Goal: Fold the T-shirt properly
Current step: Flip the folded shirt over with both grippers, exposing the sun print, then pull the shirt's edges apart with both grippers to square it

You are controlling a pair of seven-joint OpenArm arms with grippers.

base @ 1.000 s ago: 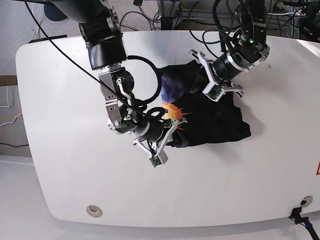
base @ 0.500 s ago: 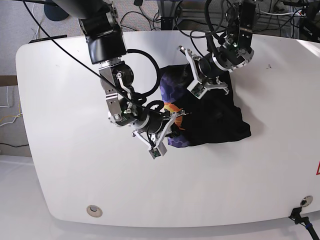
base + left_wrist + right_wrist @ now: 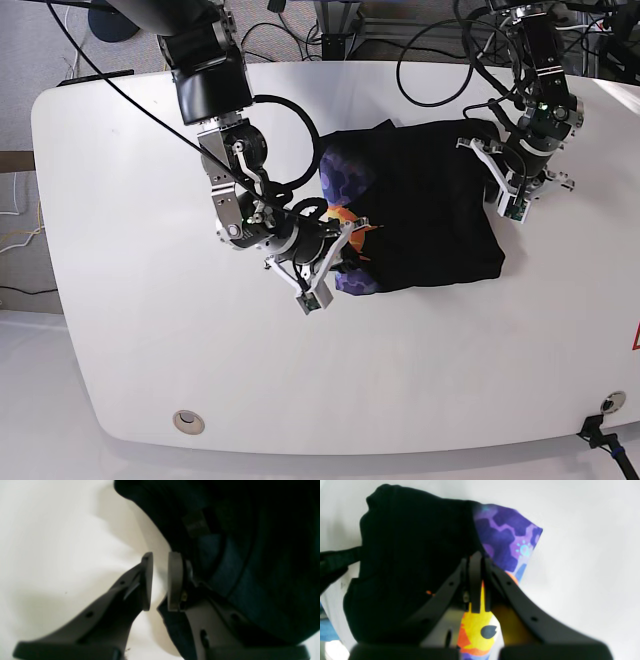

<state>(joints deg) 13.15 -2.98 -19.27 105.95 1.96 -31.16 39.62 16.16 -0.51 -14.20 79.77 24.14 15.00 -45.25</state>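
At the T-shirt's (image 3: 425,205) printed edge, we see the right gripper (image 3: 477,585) shut and empty above the sun-print cloth. The left gripper (image 3: 160,580), at the opposite edge, stands slightly parted with nothing between. We judge the cloth light, limp, non-slippery; grip hems or corners. It lies bunched mid-table (image 3: 130,300), long axis between the grippers.

Black T-shirt (image 3: 430,205) (purple-blue honeycomb print, orange-yellow sun) on white table (image 3: 130,300).
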